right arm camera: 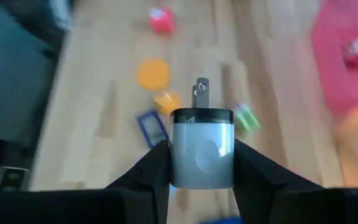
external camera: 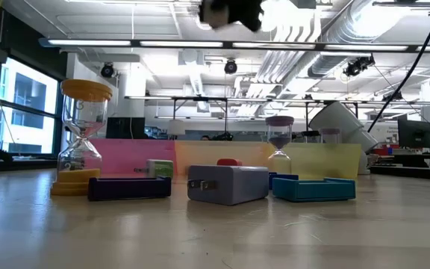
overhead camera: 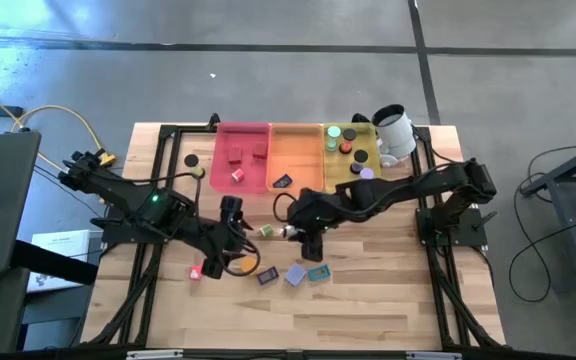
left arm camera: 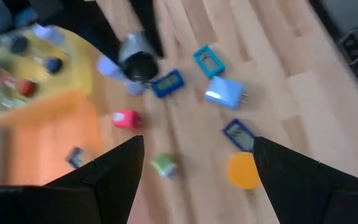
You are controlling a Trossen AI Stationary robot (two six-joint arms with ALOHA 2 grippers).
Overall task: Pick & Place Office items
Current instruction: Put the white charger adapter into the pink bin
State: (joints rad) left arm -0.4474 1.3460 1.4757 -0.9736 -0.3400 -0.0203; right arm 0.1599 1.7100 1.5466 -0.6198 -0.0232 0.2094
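Note:
My right gripper (right arm camera: 202,148) is above the table's middle (overhead camera: 303,232), shut on a white plug charger (right arm camera: 202,134). My left gripper (left arm camera: 197,155) hangs open above the near-left part of the table (overhead camera: 230,215), touching nothing. Below it lie a lavender charger (left arm camera: 225,92), teal (left arm camera: 207,60) and dark blue flat rectangles (left arm camera: 168,83), a red block (left arm camera: 127,119), a green block (left arm camera: 163,165) and an orange hourglass (left arm camera: 243,171). More pieces sit in the pink tray (overhead camera: 240,155) and yellow tray (overhead camera: 353,150). My right gripper pinches the white charger by its two opposite side faces (right arm camera: 178,149), one finger (right arm camera: 151,171) on each. Its metal prongs (right arm camera: 201,93) point away from the gripper. The charger is lifted clear of the table.
The pink, orange (overhead camera: 293,155) and yellow trays stand side by side along the far edge, with a tipped white cup (overhead camera: 393,130) at the far right. A black piece lies left of the pink tray. Hourglasses (external camera: 80,138) stand among the pieces.

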